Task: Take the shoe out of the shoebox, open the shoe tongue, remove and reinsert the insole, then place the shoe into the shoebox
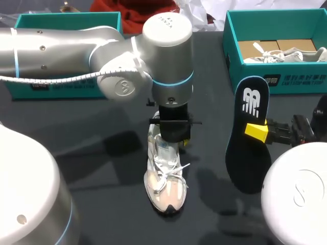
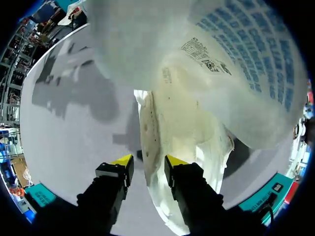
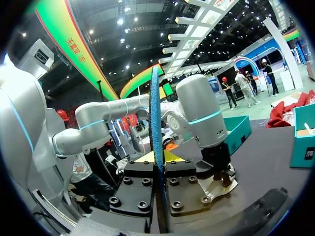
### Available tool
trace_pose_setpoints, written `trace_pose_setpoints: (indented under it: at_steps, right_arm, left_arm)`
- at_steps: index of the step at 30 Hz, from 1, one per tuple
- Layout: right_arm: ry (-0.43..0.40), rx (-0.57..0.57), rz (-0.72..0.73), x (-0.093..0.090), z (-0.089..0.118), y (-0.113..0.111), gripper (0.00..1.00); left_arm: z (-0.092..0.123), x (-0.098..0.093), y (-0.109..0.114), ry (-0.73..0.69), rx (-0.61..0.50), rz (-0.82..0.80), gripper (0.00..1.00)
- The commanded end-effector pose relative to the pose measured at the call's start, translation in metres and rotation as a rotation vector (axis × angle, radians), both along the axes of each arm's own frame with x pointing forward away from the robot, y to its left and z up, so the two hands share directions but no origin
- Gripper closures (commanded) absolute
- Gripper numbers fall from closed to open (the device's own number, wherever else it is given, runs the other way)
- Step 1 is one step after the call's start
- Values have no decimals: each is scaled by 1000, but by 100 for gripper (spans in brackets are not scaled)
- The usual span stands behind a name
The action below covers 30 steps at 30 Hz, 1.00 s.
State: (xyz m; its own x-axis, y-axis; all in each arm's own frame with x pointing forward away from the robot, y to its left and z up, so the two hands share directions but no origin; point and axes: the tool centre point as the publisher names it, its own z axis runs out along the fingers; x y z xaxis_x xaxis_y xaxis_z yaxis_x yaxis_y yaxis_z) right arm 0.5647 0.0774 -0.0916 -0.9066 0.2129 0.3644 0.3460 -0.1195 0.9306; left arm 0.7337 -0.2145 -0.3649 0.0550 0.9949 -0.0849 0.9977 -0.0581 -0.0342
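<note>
A cream sneaker (image 1: 166, 178) stands on the dark table (image 1: 92, 127), toe toward the camera. My left gripper (image 1: 170, 143) hangs straight down over its heel opening. In the left wrist view the left gripper (image 2: 148, 164) is open, with the shoe's thin side wall (image 2: 152, 118) passing between its yellow fingertips (image 2: 173, 161); one finger is inside the shoe, the other outside. To the shoe's right my right gripper (image 1: 258, 131) is shut on a dark insole (image 1: 248, 148) held upright. Seen edge-on, the insole (image 3: 156, 113) stands between the right gripper (image 3: 157, 157) tips.
A teal shoebox (image 1: 286, 81) stands at the back right with a second pale shoe (image 1: 286, 53) inside. Another teal box (image 1: 66, 23) sits at the back left, partly behind my left arm (image 1: 76, 56). Red cloth and white paper lie at the far edge.
</note>
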Motion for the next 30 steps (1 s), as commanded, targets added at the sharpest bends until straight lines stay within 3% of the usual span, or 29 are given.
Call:
trace_pose_setpoints:
  at_steps: [1,3,5,8,14,19,23,30]
  right_arm:
    - [2,-5,-8,-4,2,1,100]
    - [2,-5,-8,-4,2,1,100]
    - [2,-5,-8,-4,2,1,100]
    - [2,-5,-8,-4,2,1,100]
    - [2,-5,-8,-4,2,1,100]
    - [2,-5,-8,-4,2,1,100]
    - [2,-5,-8,-4,2,1,100]
    - [2,-5,-8,-4,2,1,100]
  left_arm:
    - [12,2,6,-19,-30,12,51]
    - [21,4,6,-30,-57,33,37]
    - [35,7,7,-52,-94,52,9]
    - [60,12,7,-86,-175,80,0]
    - [107,21,8,-133,-365,82,0]
    - [133,27,8,-136,-541,93,0]
    - [154,35,12,117,-748,-9,0]
    - [154,35,12,117,-748,-9,0]
